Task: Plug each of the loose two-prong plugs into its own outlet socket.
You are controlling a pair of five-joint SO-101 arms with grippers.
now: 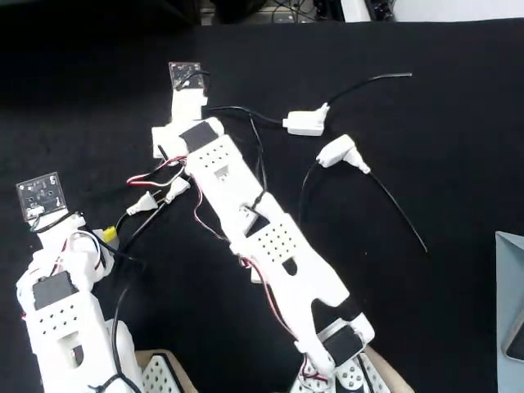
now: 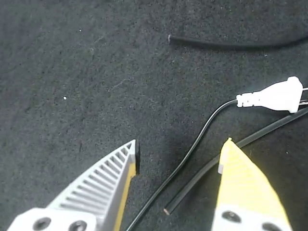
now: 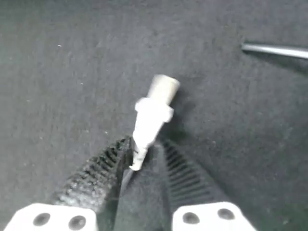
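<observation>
Within the right pincer's closed grip sits a small white plastic plug, pinched at its thin end. Light, rigid and probably slippery, it wants holding across the body. Near that plug, the left pincer hangs open over thin black cords.

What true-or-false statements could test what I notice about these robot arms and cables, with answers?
1. The left hand is open above black cables. True.
2. The right hand is empty. False: it is shut on a white connector.
3. The table has a black surface. True.
4. The two white pieces beside the long arm are joined together. False: the rectangular white piece and the rounded white piece lie apart, each on its own cable.
</observation>
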